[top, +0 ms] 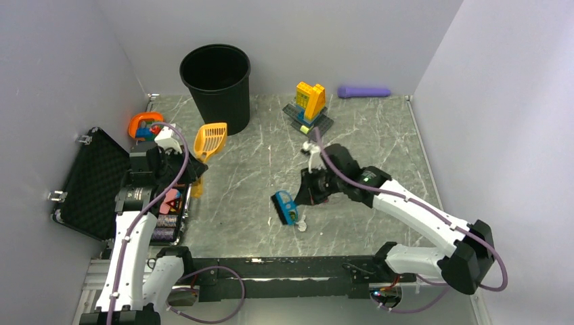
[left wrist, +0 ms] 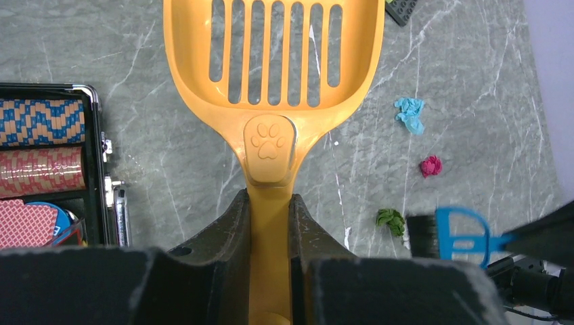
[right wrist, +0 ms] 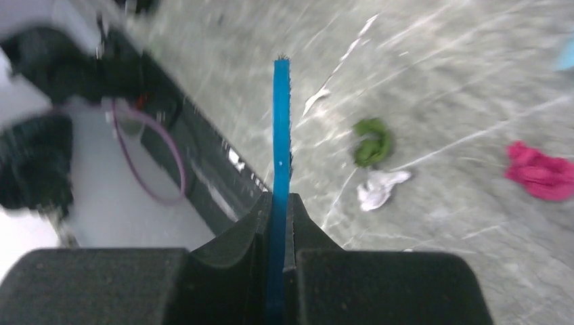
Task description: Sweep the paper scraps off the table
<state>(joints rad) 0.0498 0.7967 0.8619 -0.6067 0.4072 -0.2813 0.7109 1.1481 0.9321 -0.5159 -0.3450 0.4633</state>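
My left gripper (top: 192,166) is shut on the handle of the orange slotted scoop (top: 210,140), held over the table (top: 254,169) by the black case. In the left wrist view the scoop (left wrist: 271,68) sticks out ahead of the gripper (left wrist: 271,217). My right gripper (top: 309,189) is shut on a blue brush (top: 285,207) with black bristles; in the right wrist view the brush (right wrist: 280,135) shows edge-on in the gripper (right wrist: 279,203). The paper scraps lie near the brush: green (right wrist: 372,142), white (right wrist: 380,187), magenta (right wrist: 541,172). A teal one (left wrist: 409,114) lies further off. The top view shows the white one (top: 300,227) and the green one.
A black bin (top: 216,84) stands at the back left. A yellow-and-blue toy brick build (top: 310,105) and a purple cylinder (top: 364,91) are at the back. The open black case (top: 95,183) with rolls inside lies at the left. An orange-and-blue object (top: 145,124) sits behind it.
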